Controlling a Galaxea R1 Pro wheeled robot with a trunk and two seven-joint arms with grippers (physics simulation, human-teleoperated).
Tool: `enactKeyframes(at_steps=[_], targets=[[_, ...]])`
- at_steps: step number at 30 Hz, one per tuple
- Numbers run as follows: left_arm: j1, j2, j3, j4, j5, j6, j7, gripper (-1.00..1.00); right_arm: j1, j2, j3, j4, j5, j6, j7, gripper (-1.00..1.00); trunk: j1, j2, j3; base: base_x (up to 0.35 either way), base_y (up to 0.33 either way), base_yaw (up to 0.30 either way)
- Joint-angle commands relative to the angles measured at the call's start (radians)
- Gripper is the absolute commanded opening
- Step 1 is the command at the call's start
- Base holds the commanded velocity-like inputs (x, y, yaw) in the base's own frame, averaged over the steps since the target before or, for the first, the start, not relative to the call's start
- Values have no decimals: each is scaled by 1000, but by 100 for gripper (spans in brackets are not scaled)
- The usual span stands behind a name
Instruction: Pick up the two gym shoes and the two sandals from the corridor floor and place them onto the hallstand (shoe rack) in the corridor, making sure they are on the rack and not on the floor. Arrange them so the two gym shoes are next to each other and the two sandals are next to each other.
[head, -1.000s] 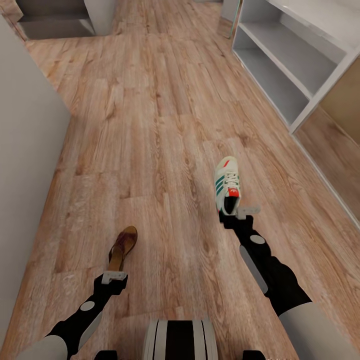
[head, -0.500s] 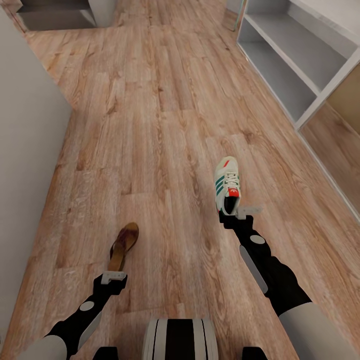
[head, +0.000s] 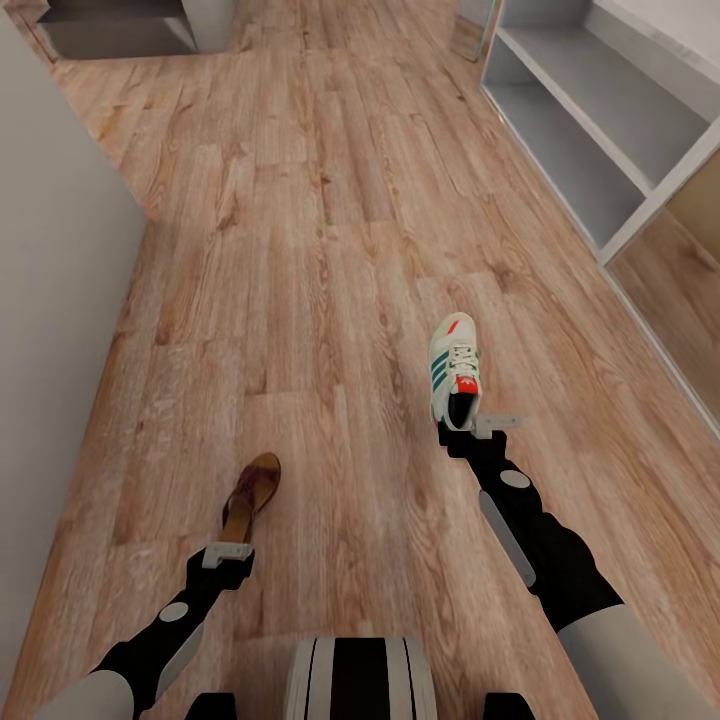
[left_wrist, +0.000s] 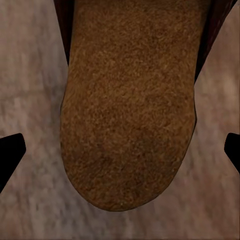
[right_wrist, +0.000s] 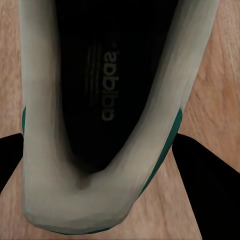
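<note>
Since a second ago the whole head view has slid: the hallstand (head: 610, 130) sits farther toward the upper right corner and the grey wall (head: 50, 330) on the left shows a little more, so the camera has moved. One gym shoe (head: 455, 370) and one sandal (head: 250, 495) keep their places ahead of the two arms.

Light-brown plank corridor floor (head: 310, 250) runs away from the robot, between the wall and the pale-grey hallstand with its open shelves.

Both arms reach forward and down. The right end effector (head: 462, 432) is at the heel of the gym shoe, toe pointing away; in the right wrist view the shoe's heel (right_wrist: 105, 125) lies between the dark fingers (right_wrist: 205, 180), closed against its sides. The left end effector (head: 228, 553) is at the heel of the sandal (left_wrist: 130, 110), its fingertips (left_wrist: 10, 150) spread wide, clear of the footbed's sides.
</note>
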Motion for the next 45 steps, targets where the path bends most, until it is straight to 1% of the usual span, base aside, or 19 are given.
enactKeyframes(at_steps=[1,22,28,38,39,45], targets=[[-1,1,-8,0,9,-4,3,100,-1,-1,4,-2,-10,3,-11,-100,0,0,-1,55,12,0],[-1,-3,-10,0,7,-4,3,100,0,-2,4,-2,-10,3,-11,-100,0,0,-1,24,1,0],[-1,-2,-10,0,5,-4,3,100,-1,-2,4,-2,-10,3,-11,-100,3,-2,-24,0,0,0],[-1,-1,-8,0,6,-4,3,100,0,-2,4,-1,-10,3,-11,-100,3,-2,-24,0,0,0],[-1,0,-9,0,7,-3,3,-100,0,-2,4,-1,-10,3,-11,-100,3,-2,-24,0,0,0],[-1,0,-10,0,11,-4,3,-100,0,-3,4,-1,-10,3,-11,-100,3,-2,-24,0,0,0]])
